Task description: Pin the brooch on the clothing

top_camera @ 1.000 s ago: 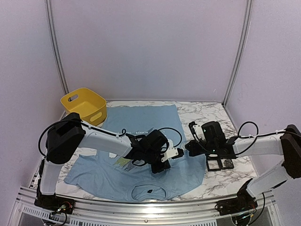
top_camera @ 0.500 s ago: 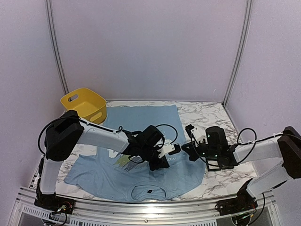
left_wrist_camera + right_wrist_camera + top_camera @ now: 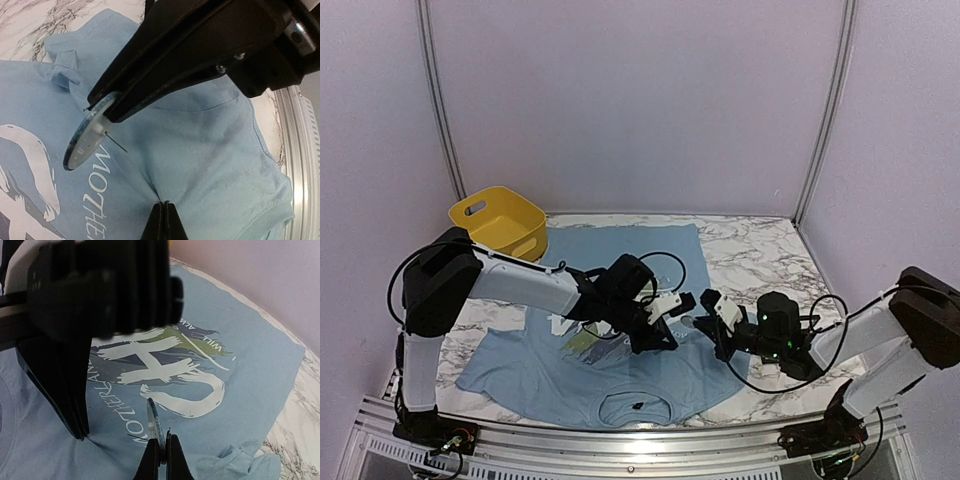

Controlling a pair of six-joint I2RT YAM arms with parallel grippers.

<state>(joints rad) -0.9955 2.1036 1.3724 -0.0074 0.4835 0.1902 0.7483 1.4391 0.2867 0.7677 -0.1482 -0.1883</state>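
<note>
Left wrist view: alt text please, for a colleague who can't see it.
The right hand holds a round brooch, its pin bared, over a light blue T-shirt. At the bottom edge, the left hand, shut, pinches a pucker of the fabric.

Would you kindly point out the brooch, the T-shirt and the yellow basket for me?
brooch (image 3: 84, 137): left wrist view, on the disc's face.
T-shirt (image 3: 620, 245): top external view, on plain blue cloth near the hem.
yellow basket (image 3: 532, 228): top external view, on its outer wall.
</note>
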